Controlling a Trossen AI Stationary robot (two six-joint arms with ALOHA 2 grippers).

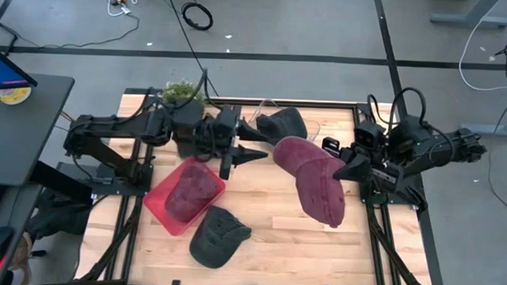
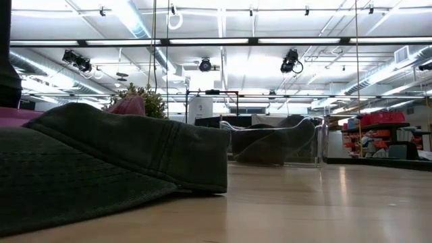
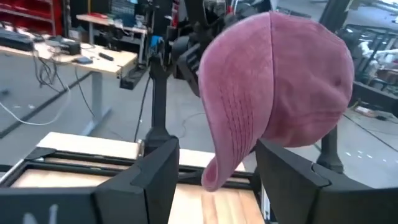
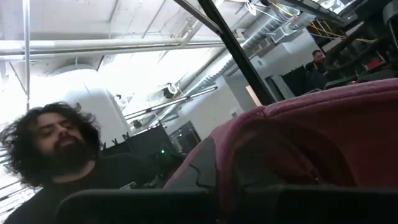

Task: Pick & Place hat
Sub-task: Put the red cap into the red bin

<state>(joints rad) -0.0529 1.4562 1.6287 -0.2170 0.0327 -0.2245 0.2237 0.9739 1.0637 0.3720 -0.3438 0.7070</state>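
Pink cloth fills the centre of my high view: the pink hat (image 1: 313, 174) hangs off the wooden surface (image 1: 267, 236), right of the middle, and the right claw (image 1: 344, 168) is clamped on its right edge. In the left wrist view the same hat (image 3: 280, 81) shows in the upper right of the frame, beyond the two dark fingers (image 3: 152, 171), which stand apart and touch nothing. I see the left claw (image 1: 252, 140) just left of the hat, near the centre of the high view. A second pink hat (image 1: 191, 191) lies in the red tray (image 1: 160, 200) at lower left. A dark green hat (image 1: 216, 236) lies on the surface below the tray, and a dark hat (image 1: 284, 122) sits in the clear box (image 1: 311, 126) at upper centre. A person (image 4: 56, 155) shows at lower left in the right wrist view.
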